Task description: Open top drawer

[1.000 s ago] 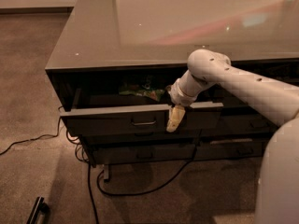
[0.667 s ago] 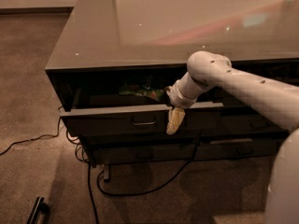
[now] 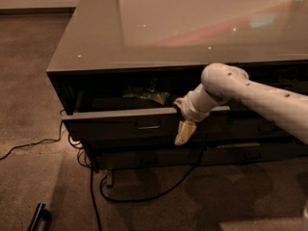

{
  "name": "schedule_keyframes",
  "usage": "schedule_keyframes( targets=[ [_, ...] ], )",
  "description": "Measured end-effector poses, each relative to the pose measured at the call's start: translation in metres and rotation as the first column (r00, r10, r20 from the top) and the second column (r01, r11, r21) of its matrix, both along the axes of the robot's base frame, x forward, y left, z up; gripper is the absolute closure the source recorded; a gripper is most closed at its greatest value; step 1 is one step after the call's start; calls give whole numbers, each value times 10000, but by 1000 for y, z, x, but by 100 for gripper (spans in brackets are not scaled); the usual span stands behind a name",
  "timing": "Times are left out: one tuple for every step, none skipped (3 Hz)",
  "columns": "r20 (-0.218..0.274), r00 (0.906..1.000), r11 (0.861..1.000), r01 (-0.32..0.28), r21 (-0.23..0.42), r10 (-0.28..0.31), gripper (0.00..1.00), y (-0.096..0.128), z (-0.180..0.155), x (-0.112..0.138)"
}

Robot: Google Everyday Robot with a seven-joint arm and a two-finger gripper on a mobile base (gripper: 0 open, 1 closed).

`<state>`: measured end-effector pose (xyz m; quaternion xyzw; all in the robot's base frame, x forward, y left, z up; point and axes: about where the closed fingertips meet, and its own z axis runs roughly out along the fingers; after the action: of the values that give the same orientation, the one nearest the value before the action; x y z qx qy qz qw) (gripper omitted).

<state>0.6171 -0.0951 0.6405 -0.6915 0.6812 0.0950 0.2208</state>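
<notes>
The top drawer [image 3: 120, 124] is a dark grey drawer under the glossy counter top, pulled partly out, with a small loop handle [image 3: 147, 126] at the centre of its front. Green packets [image 3: 147, 95] lie inside it. My gripper [image 3: 184, 133] hangs on the white arm in front of the drawer's front panel, just right of the handle, pointing down. Its pale fingers [image 3: 185, 130] are wide apart and hold nothing.
The counter [image 3: 192, 28] fills the upper view. Another drawer front [image 3: 159, 155] sits below the top one. Black cables [image 3: 144, 194] trail on the carpet under the cabinet. A dark object [image 3: 38, 218] lies on the floor at lower left.
The gripper and arm have moved a little to the right and toward the front, in front of the drawer. The drawer stays pulled out by the same amount.
</notes>
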Motion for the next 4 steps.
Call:
schedule_keyframes(
  targets=[
    [16,9998,9998,217,-31,-217,37,-11,-4,-16],
    [170,9988,9988,466,-182,-463,60,-22,-1,-35],
    [194,9986,9987,487,-178,-484,84,-22,2,-37],
    [194,9986,9987,487,-178,-484,81,-22,2,-37]
  ],
)
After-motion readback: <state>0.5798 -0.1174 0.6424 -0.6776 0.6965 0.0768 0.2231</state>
